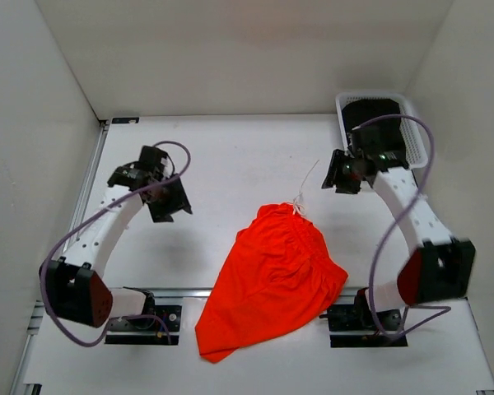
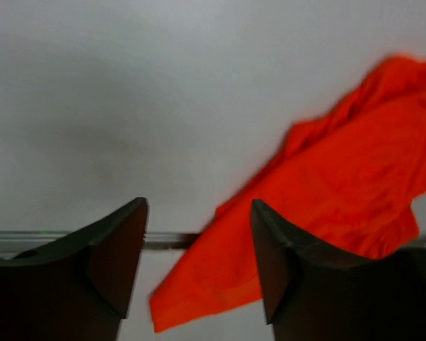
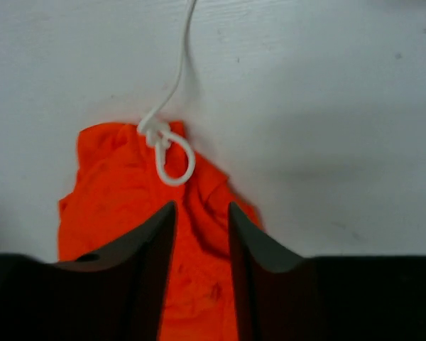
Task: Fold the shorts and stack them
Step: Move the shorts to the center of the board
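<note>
White table (image 1: 230,156), boxed in by plain white walls.

Top view.
- Shorts (image 1: 273,276): one rumpled orange-red heap at the near middle of the table, not yet folded. The waistband end points away from the arm bases, and a lower corner lies across the metal rail (image 1: 189,290) at the near edge.
- Drawstring (image 1: 306,188): white cord trailing from the waistband toward the far right.
- Basket (image 1: 418,123): white mesh, far right corner, dark item inside. Probably the stacking place, though that is a guess.
- Left gripper (image 1: 169,197): raised over bare table, well apart from the cloth.
- Right gripper (image 1: 339,177): raised near the cord's end, clear of the cloth.

Left wrist view.
- Left gripper (image 2: 199,206): fingers spread wide, nothing between them. It looks down past the rail at the shorts (image 2: 341,185), whose lower corner shows just beside the left finger. Likely held ready to take that hem.

Right wrist view.
- Right gripper (image 3: 201,209): fingers parted by a narrow gap and empty, aimed at the gathered waistband of the shorts (image 3: 121,192) just below the drawstring (image 3: 172,153) knot. This placement suits pinching the waist so the heap can be spread flat before any fold.
</note>
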Action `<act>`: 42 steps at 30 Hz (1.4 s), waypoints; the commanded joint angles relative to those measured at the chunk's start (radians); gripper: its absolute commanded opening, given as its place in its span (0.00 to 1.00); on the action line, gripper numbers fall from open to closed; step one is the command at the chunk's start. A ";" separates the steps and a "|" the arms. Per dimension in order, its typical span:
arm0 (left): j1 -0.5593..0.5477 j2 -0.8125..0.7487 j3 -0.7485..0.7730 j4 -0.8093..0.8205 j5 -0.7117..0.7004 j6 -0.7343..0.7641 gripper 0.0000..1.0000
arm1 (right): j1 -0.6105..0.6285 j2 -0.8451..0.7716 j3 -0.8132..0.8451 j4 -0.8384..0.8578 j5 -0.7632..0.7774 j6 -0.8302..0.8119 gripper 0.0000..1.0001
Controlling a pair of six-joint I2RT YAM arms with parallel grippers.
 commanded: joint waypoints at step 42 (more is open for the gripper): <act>-0.094 0.292 0.974 -0.315 -0.114 0.055 0.10 | 0.262 -0.167 0.484 0.089 0.090 -0.089 0.00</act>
